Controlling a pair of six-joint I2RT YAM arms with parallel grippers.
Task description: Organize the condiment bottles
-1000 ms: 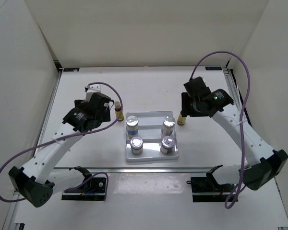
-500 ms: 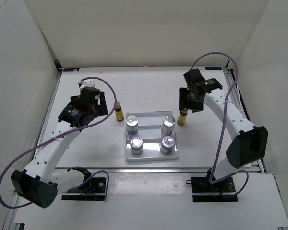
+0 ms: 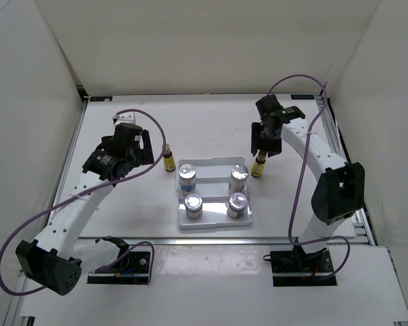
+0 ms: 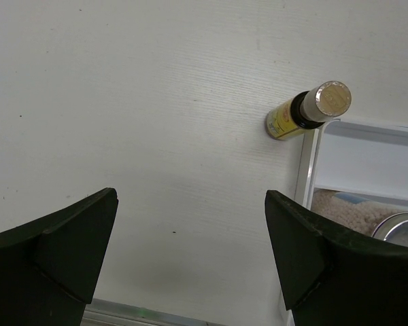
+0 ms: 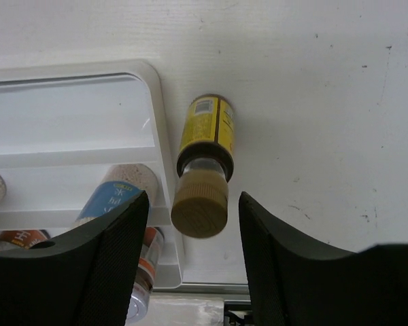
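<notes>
Four white silver-capped bottles [image 3: 188, 178] [image 3: 239, 178] [image 3: 193, 205] [image 3: 237, 204] stand in the white tray [image 3: 214, 165]. One dark-brown, yellow-labelled bottle [image 3: 168, 160] stands on the table just left of the tray, and the other [image 3: 258, 167] just right of it. My left gripper [image 3: 144, 146] is open and empty, left of the left brown bottle [image 4: 306, 115]. My right gripper [image 3: 264, 144] is open above the right brown bottle [image 5: 204, 136]. Its tan cap [image 5: 199, 204] lies between the fingers [image 5: 122, 251] without touching them.
In the right wrist view a blue-labelled bottle [image 5: 115, 200] and a red-labelled one [image 5: 146, 258] stand inside the tray's rim [image 5: 160, 136]. White walls close the table at the back and sides. The arm bases and cables sit along the near edge.
My left gripper has barely moved and is still left of the left brown bottle. My right arm has swung back, with its gripper now lower above the right brown bottle. The bottles have not moved.
</notes>
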